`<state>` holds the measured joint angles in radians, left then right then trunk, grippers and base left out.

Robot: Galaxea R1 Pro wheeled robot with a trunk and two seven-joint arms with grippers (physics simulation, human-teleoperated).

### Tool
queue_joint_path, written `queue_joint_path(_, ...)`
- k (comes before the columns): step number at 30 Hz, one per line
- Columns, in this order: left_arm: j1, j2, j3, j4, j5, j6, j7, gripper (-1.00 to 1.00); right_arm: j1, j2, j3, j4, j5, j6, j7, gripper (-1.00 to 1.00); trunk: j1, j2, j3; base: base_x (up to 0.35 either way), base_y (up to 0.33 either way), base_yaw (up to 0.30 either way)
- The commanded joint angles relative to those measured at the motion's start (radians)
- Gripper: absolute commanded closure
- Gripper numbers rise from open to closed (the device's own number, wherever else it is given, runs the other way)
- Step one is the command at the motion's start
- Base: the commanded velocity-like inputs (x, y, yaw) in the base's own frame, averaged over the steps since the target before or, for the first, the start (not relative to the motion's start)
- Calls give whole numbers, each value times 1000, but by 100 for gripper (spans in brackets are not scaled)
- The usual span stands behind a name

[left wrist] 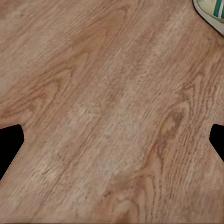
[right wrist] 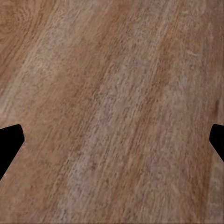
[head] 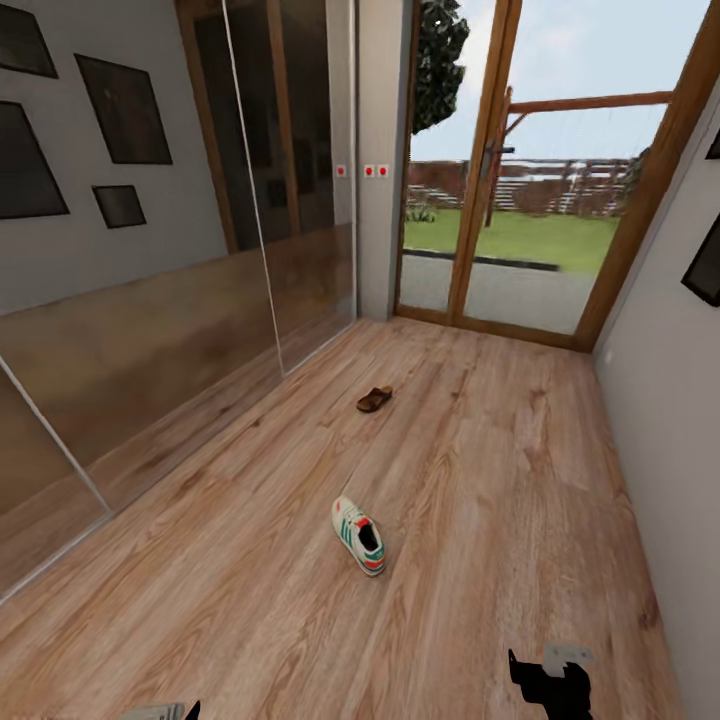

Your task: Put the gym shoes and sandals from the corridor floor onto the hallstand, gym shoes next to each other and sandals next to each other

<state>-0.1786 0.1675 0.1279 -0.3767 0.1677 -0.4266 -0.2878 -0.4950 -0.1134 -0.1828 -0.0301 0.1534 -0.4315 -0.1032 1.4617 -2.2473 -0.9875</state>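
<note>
Gym shoe (head: pixel 358 535) lies on floor (head: pixel 480 470); both tools, left (left wrist: pixel 112 140) and right (right wrist: pixel 112 140), spread wide, empty.

Gym shoes: one is lying on the corridor floor (head: pixel 520 440), a white sneaker with green stripes (head: pixel 358 535), toward the near middle of the planks; its toe (left wrist: pixel 211 13) is also showing in the left wrist view.

Sandals: one dark brown sandal (head: pixel 375 399) is sitting farther along the floor, well apart from the sneaker, toward the glazed door.

Grippers: two are showing at the near edge of the head view, the left gripper (head: pixel 190 711) and the right gripper (head: pixel 548 682).

Dark picture frames: four are hanging on the left wall (head: pixel 125 108), and two are showing partly on the right wall (head: pixel 703 262).

Red wall switches: three are showing beside the door (head: pixel 376 171).
</note>
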Motion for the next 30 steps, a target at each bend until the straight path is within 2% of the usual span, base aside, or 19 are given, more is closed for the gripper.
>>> queue_joint_path(1, -1, 0, 3, 1, 9, 0, -10, -100, 0, 0, -7, 1, 11, -3, -4, -100, 0, 0, -1, 144, -30, 266)
queue_joint_path(13, -1, 0, 3, 2, 9, 0, -10, -100, 0, -1, -7, 1, 11, -3, -4, -100, 0, 0, -1, 251, -120, 251)
queue_joint_path(23, -1, 0, 3, 2, 9, 0, -10, -100, 0, -3, -7, 2, 14, -3, -2, -100, 0, 0, -1, 247, -136, 44)
queue_joint_path(30, -1, 0, 2, 2, 9, 0, -10, -100, 0, -4, -7, 2, 14, -3, -1, -100, 0, 0, -1, 80, -39, 5)
